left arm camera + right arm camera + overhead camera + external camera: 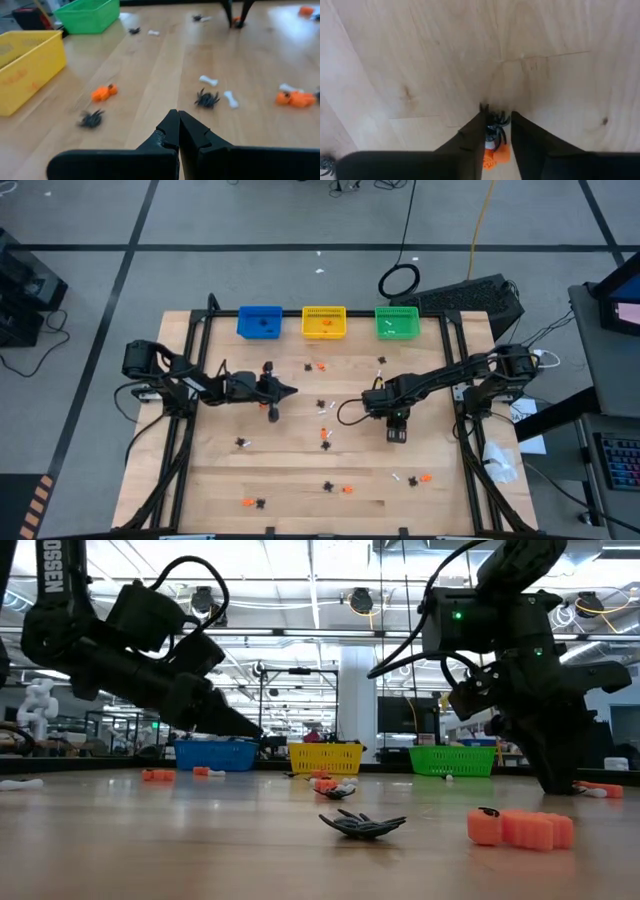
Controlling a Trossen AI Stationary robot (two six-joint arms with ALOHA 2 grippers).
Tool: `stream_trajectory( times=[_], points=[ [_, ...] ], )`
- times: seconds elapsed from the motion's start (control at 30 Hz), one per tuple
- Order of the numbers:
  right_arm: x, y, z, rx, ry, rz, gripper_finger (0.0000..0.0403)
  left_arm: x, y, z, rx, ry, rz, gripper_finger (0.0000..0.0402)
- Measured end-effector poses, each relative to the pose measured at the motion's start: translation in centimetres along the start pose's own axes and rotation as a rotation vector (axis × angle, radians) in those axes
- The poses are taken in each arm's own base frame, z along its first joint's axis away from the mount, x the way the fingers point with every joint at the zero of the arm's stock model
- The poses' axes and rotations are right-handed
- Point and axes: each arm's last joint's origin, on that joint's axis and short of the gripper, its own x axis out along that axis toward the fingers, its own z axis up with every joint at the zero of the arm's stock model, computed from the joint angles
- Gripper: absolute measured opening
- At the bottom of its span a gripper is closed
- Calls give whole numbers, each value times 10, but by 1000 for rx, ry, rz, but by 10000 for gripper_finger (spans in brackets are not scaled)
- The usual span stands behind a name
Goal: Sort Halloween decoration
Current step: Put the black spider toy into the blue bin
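From above, the left gripper (285, 390) is hanging over the table's (290, 480) middle-left while the right gripper (396, 423) is pointing down right of centre, with Halloween decoration (325, 434) lying scattered over the boards and in the blue bin (260, 322), yellow bin (324, 323) and green bin (397, 323). At table height, white letters "OSSEN" are showing on the left arm (50, 570). In the wrist views, the left gripper's fingers (169, 131) are pressing together, clenched on nothing visible, while the right fingers (475, 131), slightly parted, are straddling a black spider (496, 122) and an orange piece (494, 156) on the wood.
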Motion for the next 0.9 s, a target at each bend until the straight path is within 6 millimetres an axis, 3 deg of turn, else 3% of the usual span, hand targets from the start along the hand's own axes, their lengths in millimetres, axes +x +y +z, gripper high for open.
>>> stream_trajectory(
  times=[0.27,0.47,0.6,0.9],
  points=[
    [-12,4,-4,-25,-14,47,5,-15,1,-12,-28,-7,22,0],
    [-37,5,-1,-50,-229,16,0,-35,2,-18,-37,-90,26,0],
    [-48,6,13,-79,-422,3,0,-49,3,-22,-43,-128,29,0],
    [-68,-1,63,-159,-937,-46,0,-49,3,-21,-37,-138,30,0]
  ],
)
